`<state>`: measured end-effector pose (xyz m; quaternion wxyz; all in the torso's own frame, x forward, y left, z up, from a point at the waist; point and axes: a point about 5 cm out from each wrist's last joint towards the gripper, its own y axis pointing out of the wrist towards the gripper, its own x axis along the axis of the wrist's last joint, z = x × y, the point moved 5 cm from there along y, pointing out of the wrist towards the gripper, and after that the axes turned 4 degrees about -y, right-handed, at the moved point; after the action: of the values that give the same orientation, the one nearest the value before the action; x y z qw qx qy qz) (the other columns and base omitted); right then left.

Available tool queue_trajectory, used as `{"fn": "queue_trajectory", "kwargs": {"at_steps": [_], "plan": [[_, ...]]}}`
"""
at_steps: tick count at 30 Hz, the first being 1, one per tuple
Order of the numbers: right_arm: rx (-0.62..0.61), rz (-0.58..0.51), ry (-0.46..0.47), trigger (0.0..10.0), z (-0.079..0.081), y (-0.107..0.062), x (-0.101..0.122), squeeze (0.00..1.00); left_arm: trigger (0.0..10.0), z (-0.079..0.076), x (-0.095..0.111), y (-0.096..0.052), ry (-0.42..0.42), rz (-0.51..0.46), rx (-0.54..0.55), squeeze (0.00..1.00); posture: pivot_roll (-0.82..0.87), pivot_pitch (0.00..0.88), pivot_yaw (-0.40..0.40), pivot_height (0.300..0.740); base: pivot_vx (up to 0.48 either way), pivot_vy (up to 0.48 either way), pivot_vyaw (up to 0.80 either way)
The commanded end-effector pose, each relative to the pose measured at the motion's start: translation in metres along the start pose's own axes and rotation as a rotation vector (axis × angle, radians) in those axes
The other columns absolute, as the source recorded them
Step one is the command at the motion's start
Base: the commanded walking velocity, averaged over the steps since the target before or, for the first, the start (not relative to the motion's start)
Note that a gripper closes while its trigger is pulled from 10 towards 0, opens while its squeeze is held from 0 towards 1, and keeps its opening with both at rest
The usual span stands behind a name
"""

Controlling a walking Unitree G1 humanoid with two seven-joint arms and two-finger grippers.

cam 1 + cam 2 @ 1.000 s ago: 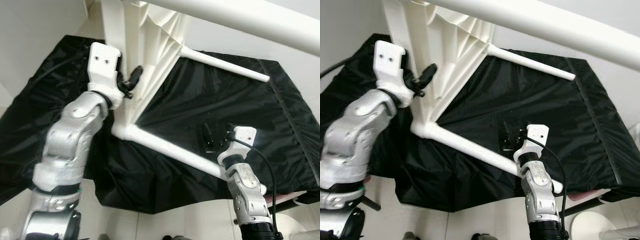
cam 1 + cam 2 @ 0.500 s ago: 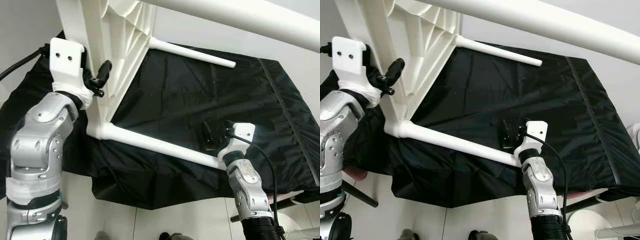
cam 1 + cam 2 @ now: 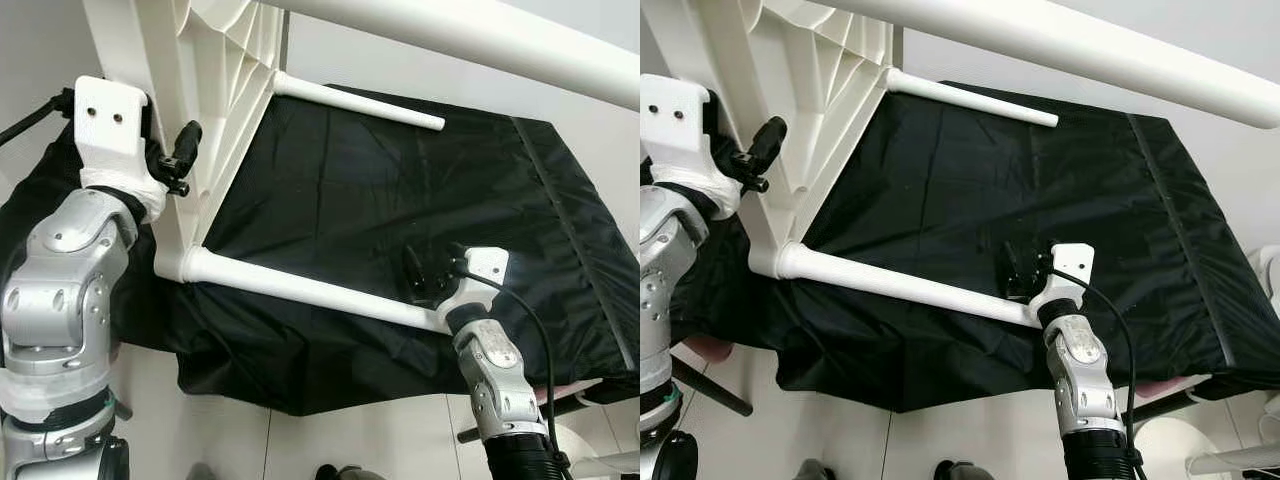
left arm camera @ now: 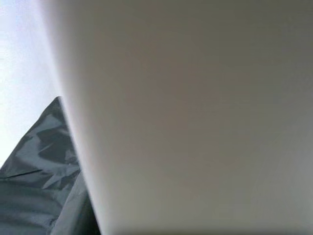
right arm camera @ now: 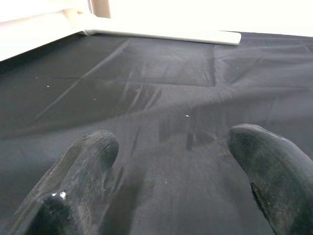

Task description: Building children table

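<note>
two white legs jut from the ribbed tabletop [image 3: 225, 70], tipped up at far left over the black cover [image 3: 420, 200]. the left pincer [image 3: 172, 160] grips its edge; the right pincer [image 3: 425, 272], fingers spread wide, hovers beside the near leg [image 3: 300, 288]. judged mid-assembly: next, steady that leg and seat it.

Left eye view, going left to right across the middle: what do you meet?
Left gripper at the white plastic ribbed table frame → long white table leg tube → right gripper → black fabric cover.

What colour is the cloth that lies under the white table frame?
The cloth is plain black, slightly shiny; the right eye view shows it best.
</note>
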<state>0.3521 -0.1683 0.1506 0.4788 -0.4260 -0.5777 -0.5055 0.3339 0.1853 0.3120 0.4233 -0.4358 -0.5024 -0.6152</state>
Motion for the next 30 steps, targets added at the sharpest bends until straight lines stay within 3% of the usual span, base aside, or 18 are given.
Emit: {"fn": "queue_trajectory", "kwargs": {"at_steps": [1,12,19,20,21,22,24,25,30], "plan": [[-0.015,0.016,-0.004,10.0,-0.008,-0.002,-0.004,0.0,0.0,0.051,0.011,-0.016,0.05,-0.043,0.361,0.0,0.1,0.134,-0.108,0.74,0.0,0.0,0.0],[-0.011,0.016,-0.003,10.0,-0.008,0.0,-0.004,0.0,0.0,0.067,0.01,-0.028,0.071,-0.045,0.483,0.0,0.11,0.133,-0.108,0.74,0.0,0.0,0.0],[-0.015,0.016,-0.005,10.0,-0.01,0.0,-0.006,0.0,0.0,0.054,0.003,-0.025,0.069,-0.017,0.451,0.0,0.1,0.126,-0.102,0.74,0.0,0.0,0.0],[-0.016,0.017,-0.005,10.0,-0.01,0.0,-0.006,0.0,2.0,0.052,0.001,-0.023,0.069,-0.011,0.433,0.0,0.1,0.127,-0.102,0.74,0.0,0.0,0.0],[-0.016,0.017,-0.005,10.0,-0.01,0.0,-0.006,0.0,2.0,0.052,0.001,-0.023,0.069,-0.011,0.433,0.0,0.1,0.127,-0.102,0.74,0.0,0.0,0.0],[-0.016,0.018,-0.008,10.0,-0.01,-0.001,-0.006,0.0,10.0,0.048,-0.002,-0.02,0.064,0.005,0.402,0.0,0.1,0.127,-0.102,0.74,0.0,0.0,0.0],[-0.016,0.018,-0.008,10.0,-0.01,-0.001,-0.006,0.0,10.0,0.044,-0.003,-0.019,0.067,0.012,0.377,0.0,0.1,0.126,-0.1,0.74,0.0,0.0,0.0],[-0.018,0.017,-0.008,10.0,-0.01,-0.001,-0.006,0.0,10.0,0.042,-0.005,-0.018,0.051,0.012,0.362,1.0,0.1,0.123,-0.097,0.74,0.0,0.0,0.0],[-0.022,0.017,-0.009,10.0,-0.011,-0.001,-0.007,0.0,10.0,0.035,-0.006,-0.017,0.046,-0.005,0.32,1.0,0.1,0.121,-0.096,0.74,0.0,0.0,0.0]]}}
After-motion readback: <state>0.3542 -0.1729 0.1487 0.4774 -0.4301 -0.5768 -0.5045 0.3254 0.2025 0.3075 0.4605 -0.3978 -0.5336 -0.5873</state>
